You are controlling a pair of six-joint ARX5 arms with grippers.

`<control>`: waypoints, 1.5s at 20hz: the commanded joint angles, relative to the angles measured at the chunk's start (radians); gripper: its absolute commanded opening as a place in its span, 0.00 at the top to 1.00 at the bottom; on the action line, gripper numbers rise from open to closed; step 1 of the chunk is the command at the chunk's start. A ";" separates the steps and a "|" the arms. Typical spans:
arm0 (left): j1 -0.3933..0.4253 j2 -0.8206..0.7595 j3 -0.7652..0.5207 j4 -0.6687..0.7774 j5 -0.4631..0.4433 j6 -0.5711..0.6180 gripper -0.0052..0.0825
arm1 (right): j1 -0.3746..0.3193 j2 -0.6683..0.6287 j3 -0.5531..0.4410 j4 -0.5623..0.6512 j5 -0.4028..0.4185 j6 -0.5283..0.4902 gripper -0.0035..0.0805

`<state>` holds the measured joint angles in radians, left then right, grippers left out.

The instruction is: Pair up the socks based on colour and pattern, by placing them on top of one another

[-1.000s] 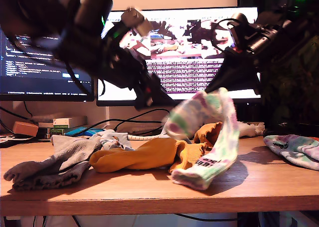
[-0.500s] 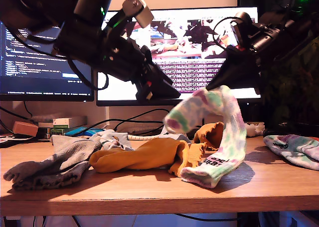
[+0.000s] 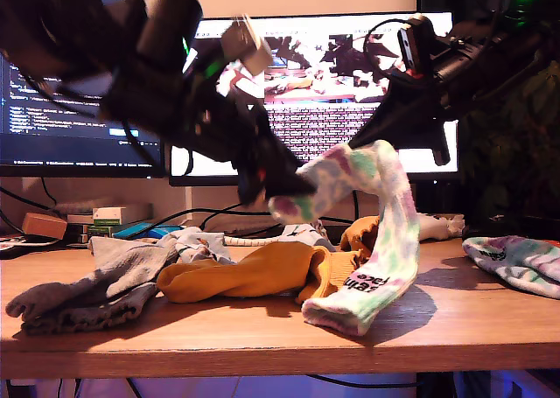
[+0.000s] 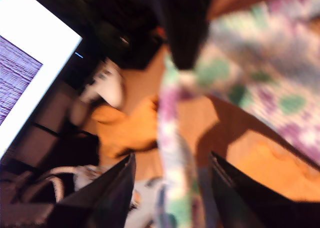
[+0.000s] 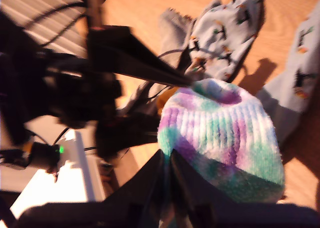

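**Sock held aloft over the worktop**

Blotched sock [image 3: 385, 232] hangs in an arch above the mustard sock [image 3: 254, 271]. Its top is lifted clear, and its lettered sole rests on the worktop [image 3: 262, 337] just in front of the mustard sock's frilly cuff.

My second end effector [image 3: 357, 144] reaches in from the exterior view's right and is clamped on the sock at the top of the arch. In the second wrist view its jaws [image 5: 167, 155] are pressed together on the ribbed fuzzy fabric.

My first end effector [image 3: 293, 188] comes in from the exterior view's left, above the mustard sock, and meets the sock's raised free end. In the first wrist view its fingers [image 4: 172, 160] stand apart with a strip of the sock hanging between them. That view is blurred, and I cannot tell whether either finger touches the fabric.

The mustard sock lies flat across the middle of the worktop. The grey sock [image 3: 96, 289] lies crumpled just beside it, toward the exterior view's left. The printed socks [image 5: 220, 32] lie behind it. The other blotched sock [image 3: 516, 262] lies well apart from it, at the exterior view's right edge. A white controller [image 4: 107, 85] sits behind its cuff, near the monitor [image 3: 332, 109].
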<state>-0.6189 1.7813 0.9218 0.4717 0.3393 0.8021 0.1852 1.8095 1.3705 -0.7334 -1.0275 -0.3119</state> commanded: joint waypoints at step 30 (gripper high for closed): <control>-0.045 0.017 0.494 -0.888 -0.085 0.148 0.97 | 0.196 -0.174 -0.005 0.002 0.450 -0.241 0.59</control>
<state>-0.6502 1.7840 1.4117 -0.4152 0.2554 0.9462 0.3603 1.6142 1.3708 -0.7280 -0.5968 -0.5327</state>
